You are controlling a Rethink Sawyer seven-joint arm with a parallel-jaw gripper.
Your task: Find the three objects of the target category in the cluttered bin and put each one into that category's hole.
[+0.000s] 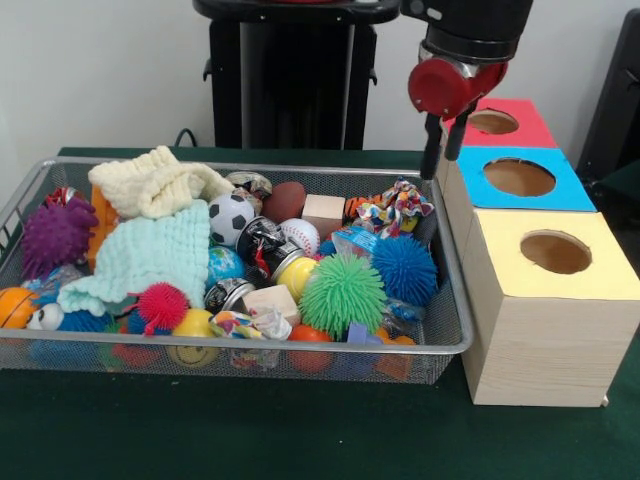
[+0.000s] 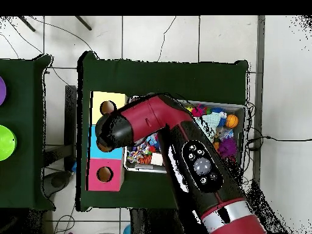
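My gripper (image 1: 441,166) hangs above the left edge of the blue-topped box (image 1: 520,130), just past the right end of the wire bin (image 1: 455,300). Its two thin black fingers (image 1: 431,150) stand slightly apart with nothing between them. The bin is heaped with toys: a green spiky ball (image 1: 342,293), a blue spiky ball (image 1: 404,268), a purple spiky ball (image 1: 55,235), a soccer ball (image 1: 231,217), a baseball (image 1: 300,236), and wood blocks (image 1: 323,208). In the overhead view the arm (image 2: 183,146) covers the gripper and much of the bin (image 2: 241,109).
Three boxes with round holes stand in a row right of the bin: a red-topped one, the blue-topped box (image 1: 520,180) and a yellow-topped box (image 1: 556,255). A cream cloth (image 1: 160,182) and a mint cloth (image 1: 145,255) cover the toys at the bin's left.
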